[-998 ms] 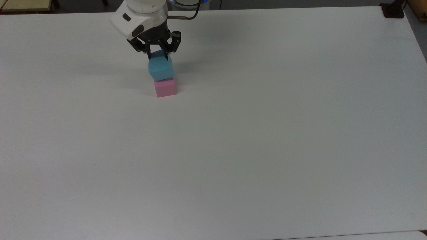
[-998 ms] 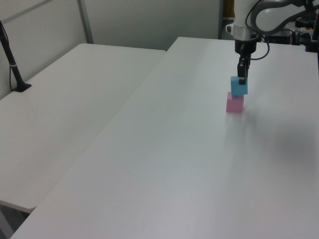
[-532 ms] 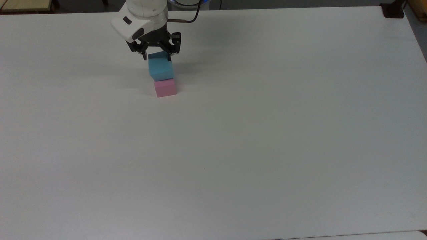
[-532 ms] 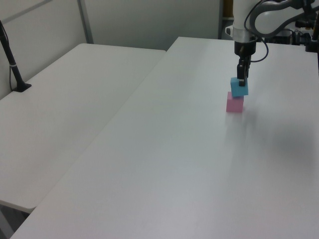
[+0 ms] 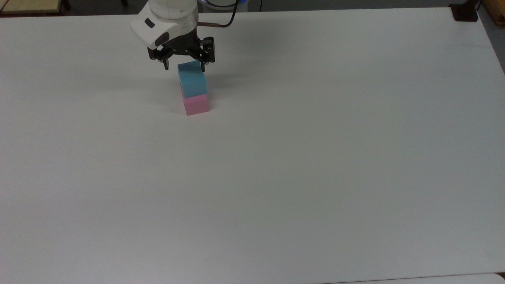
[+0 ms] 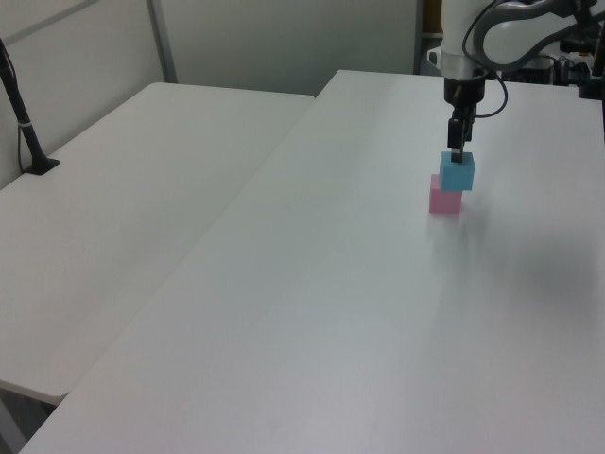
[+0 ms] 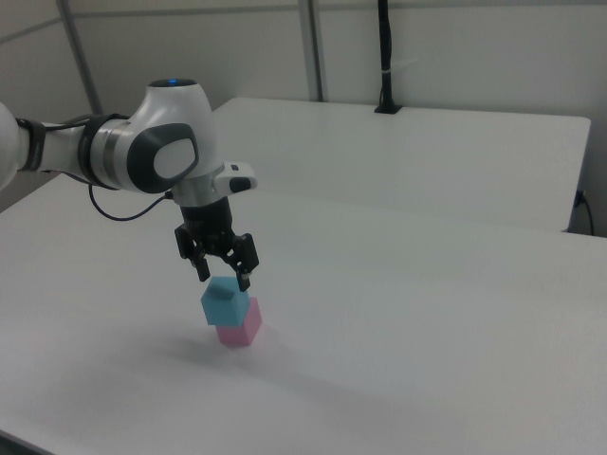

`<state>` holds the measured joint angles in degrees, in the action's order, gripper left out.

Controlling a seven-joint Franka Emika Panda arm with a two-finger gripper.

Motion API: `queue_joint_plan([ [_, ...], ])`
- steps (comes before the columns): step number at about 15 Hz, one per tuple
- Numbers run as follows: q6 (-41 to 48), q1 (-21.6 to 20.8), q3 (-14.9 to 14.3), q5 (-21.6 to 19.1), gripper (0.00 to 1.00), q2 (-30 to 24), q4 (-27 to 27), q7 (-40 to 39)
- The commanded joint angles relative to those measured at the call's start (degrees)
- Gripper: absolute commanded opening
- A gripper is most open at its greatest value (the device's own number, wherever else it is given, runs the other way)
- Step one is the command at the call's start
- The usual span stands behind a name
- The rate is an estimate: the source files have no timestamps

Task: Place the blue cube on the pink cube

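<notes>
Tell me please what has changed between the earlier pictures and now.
The tool has opened and let go of the blue cube. The blue cube, tilted in the grip before, now sits flat on the pink cube, though offset. The pink cube and the table stayed as they were.

blue cube (image 5: 193, 83) on pink cube (image 5: 195, 104), shifted toward top view's top edge; gripper (image 5: 184, 65) just above, fingers spread, clear of cube.
</notes>
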<state>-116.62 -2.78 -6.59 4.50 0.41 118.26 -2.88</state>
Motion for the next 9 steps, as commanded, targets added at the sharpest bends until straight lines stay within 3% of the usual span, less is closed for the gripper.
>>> queue_joint_plan([
  [1,-0.1,-0.12,-0.26,1.21,1.0,-0.94,-1.45,2.79],
  [7,13.95,2.43,-1.14,-0.54,1.0,-2.26,-14.78,2.97],
  [9,20.71,4.09,-2.11,-4.13,1.0,-2.52,-22.43,2.88],
])
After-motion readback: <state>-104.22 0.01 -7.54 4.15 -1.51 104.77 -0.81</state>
